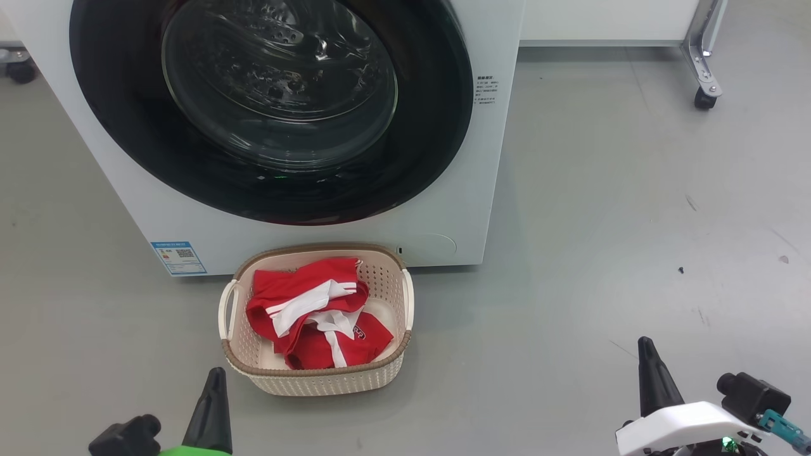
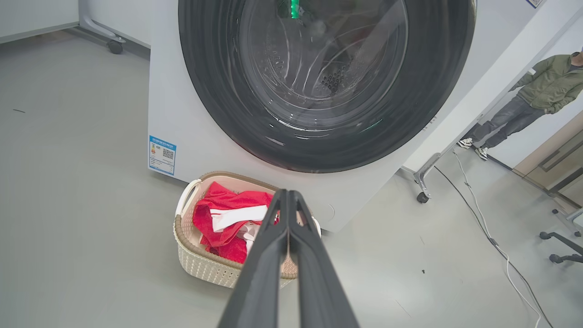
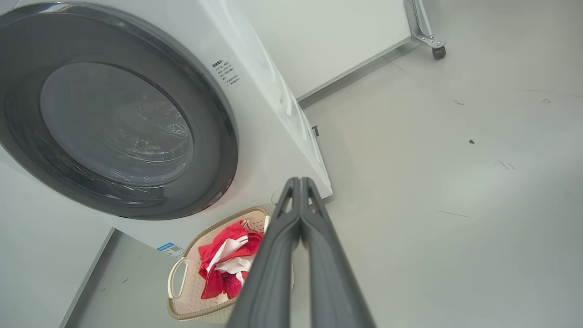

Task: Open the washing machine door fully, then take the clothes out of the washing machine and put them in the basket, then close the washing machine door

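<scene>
Door closed, laundry binned, both pincers clenched on nothing.
Left pincer [image 1: 214, 380] sat with its fingers pressed together and empty, the basket [image 1: 317, 380] just ahead and to its right with the red clothes [image 1: 310, 310] heaped inside. Beyond the basket, the washing machine door [image 1: 272, 107] lay closed against the washing machine [image 1: 443, 215]. Right pincer [image 1: 646, 348] was likewise clamped shut and empty over bare floor [image 1: 602, 221], the basket well off to its left and the door up ahead to its left. By my read this was the wrap-up: I could make out no garment behind the glass. The job, then, was to confirm the door sat flush all round, pressing near its edge only if a gap showed, and to keep both arms low and clear of the basket.
</scene>
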Tool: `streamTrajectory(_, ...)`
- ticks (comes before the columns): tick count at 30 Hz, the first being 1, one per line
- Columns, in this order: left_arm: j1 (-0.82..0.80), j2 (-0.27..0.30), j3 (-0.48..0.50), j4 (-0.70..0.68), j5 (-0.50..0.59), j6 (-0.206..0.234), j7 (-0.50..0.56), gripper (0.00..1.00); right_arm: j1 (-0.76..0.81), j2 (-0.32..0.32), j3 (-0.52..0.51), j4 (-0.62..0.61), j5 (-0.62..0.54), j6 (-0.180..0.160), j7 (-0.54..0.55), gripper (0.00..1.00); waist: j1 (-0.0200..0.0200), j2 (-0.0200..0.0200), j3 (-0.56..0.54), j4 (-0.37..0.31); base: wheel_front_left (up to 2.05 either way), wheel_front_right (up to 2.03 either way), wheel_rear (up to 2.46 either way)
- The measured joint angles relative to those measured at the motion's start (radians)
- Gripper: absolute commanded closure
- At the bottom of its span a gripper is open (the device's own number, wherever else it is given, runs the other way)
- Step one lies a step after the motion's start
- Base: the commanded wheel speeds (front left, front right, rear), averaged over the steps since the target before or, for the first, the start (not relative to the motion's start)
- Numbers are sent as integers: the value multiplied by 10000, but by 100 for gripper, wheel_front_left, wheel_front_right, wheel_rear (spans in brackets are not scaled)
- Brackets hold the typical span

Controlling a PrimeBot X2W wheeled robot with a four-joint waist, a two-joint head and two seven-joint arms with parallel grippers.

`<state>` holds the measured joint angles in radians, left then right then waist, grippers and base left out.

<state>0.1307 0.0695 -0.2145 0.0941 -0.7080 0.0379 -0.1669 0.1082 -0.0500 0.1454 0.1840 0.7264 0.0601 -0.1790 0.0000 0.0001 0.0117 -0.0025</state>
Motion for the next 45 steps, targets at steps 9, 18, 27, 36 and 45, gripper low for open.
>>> streamTrajectory(9,-166,42,224,165,-1055,-140,263,100,-196,-81,-215,21,1047,6,303,100,0,0,-7,2,0,0,0)
streamTrajectory(18,-337,84,489,313,-2284,-270,516,100,-349,-127,-466,115,2247,92,583,100,0,0,-15,5,0,0,0)
streamTrajectory(27,-555,117,713,527,-3505,-443,744,100,-509,-161,-711,201,3434,155,872,100,0,0,-25,8,0,0,0)
streamTrajectory(36,-789,148,930,688,-4721,-665,974,100,-713,-199,-947,313,4614,209,1124,100,0,0,-35,11,0,0,0)
streamTrajectory(45,-972,176,1181,913,-5939,-884,1231,100,-900,-242,-1179,430,5789,288,1406,100,0,0,-47,14,0,0,0)
